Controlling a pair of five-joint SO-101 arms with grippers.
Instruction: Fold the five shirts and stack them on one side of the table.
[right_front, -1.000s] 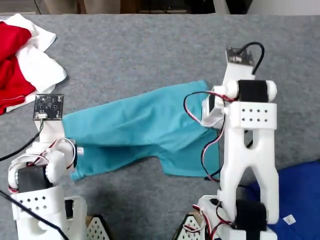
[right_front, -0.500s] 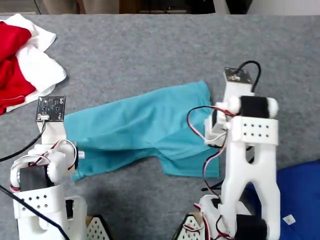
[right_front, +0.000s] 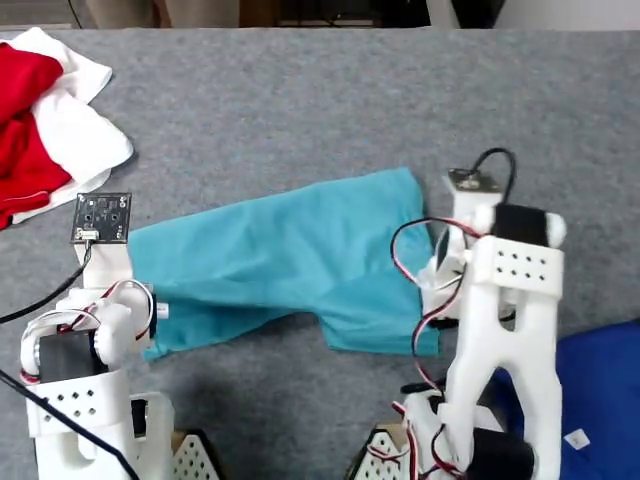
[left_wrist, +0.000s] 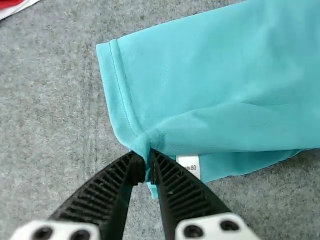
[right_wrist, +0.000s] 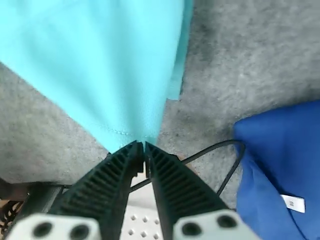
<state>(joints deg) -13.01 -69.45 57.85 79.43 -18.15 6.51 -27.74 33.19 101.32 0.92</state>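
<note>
Teal short-sleeved fabric shirt lies part-folded mid-frame on the grey felt bench, left claw and right claw each clamped on an edge. Crumpled red and white shirts upper left and blue shirt lower right wait unfolded.

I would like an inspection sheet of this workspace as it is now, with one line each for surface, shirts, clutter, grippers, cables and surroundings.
Surface: grey felt-like table, flat, no stains seen.
Job's things: teal shirt spread mid-table, partly folded; red shirt and white shirt heaped at the far left corner; blue shirt at the near right edge.
Clutter: nothing seen.
Grippers: left gripper shut on the teal shirt's hem by its label; right gripper shut on its opposite edge.
Cables: red and white wires loop over the shirt's edge; black cable lies beside the blue shirt.
Surroundings: dark furniture beyond the far edge, unclear.
</note>
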